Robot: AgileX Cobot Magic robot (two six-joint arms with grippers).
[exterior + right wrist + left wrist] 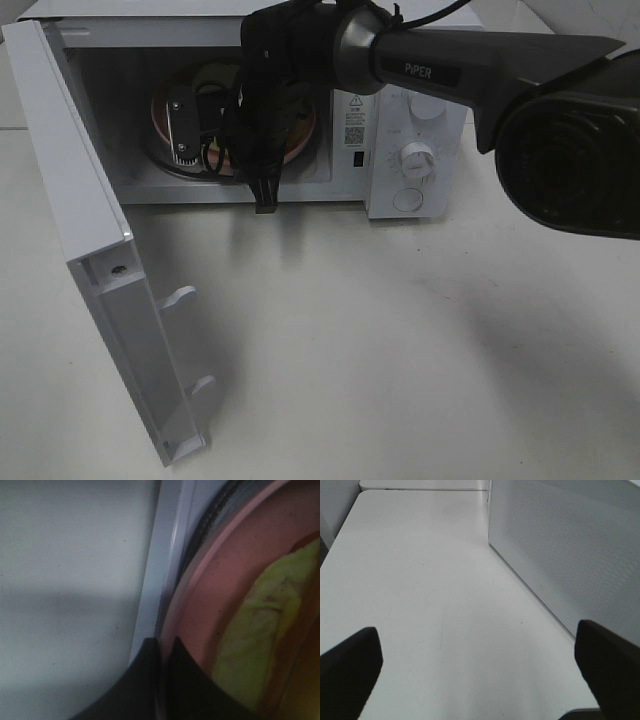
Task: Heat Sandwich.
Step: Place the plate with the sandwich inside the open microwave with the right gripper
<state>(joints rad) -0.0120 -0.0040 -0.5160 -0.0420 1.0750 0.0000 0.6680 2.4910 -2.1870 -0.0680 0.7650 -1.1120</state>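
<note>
1. The microwave [445, 150] has its door [90, 220] swung fully out to the left of the opening. The front of the cavity is open, and only the right arm [500, 60] crosses it.
2. The right gripper [265, 195] hangs at the lower front edge of the microwave's opening. Its fingers [145, 680] are closed on the rim of the pink plate and hold it. The rim of the pink plate [225, 570] is between them, and they are just beside the white sill of the microwave.
3. The sandwich [265, 625] lies on this plate inside the microwave. Only its green lettuce shows clearly, because the arm hides the rest in the high view.
4. The left gripper [480, 680] is outside the microwave, beside a white dotted panel [570, 545]. Its fingers stand wide apart, with only table between them.
5. The white table [400, 350] offers wide room in front of the microwave.
6. The right arm carries the word "PiPER" [428, 68]. The labels [355, 120] on the microwave's front, beside the knobs [417, 160], are too small to read.
</note>
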